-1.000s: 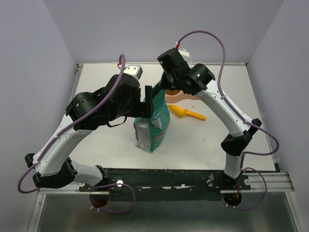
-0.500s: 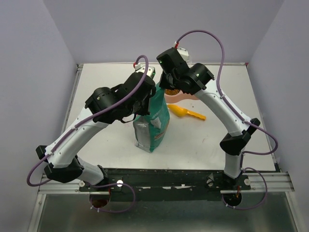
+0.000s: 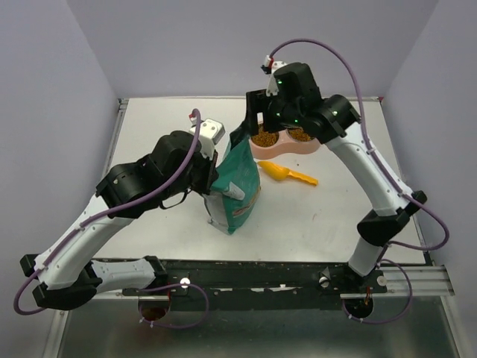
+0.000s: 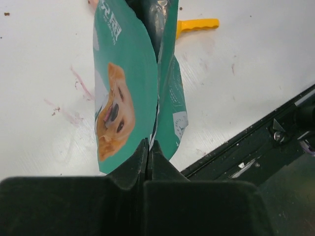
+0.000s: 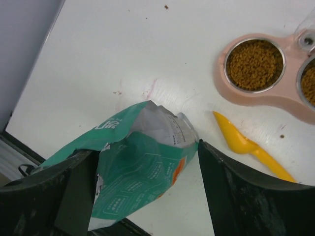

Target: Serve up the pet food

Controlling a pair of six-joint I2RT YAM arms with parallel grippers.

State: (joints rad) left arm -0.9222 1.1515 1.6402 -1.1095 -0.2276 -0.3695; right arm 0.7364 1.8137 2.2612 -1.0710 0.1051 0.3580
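With the pet food (image 5: 254,57) filling both cups of the pink feeder (image 5: 275,101) near the far edge of the surface (image 5: 123,44), the step in hand looks like closing the top of the teal bag (image 4: 123,98). The left gripper (image 4: 149,147) pinches its edge tight; the right gripper (image 5: 145,147) gapes empty over its mouth. Next, the bag must be closed before release.

Teal bag (image 3: 237,190), pinched by the left gripper (image 4: 149,150), blocks mid-table. Scoop (image 3: 287,174) and pink double bowl (image 5: 258,101) crowd its far-right side. Bare tabletop (image 3: 149,125) lies far-left and near-right.
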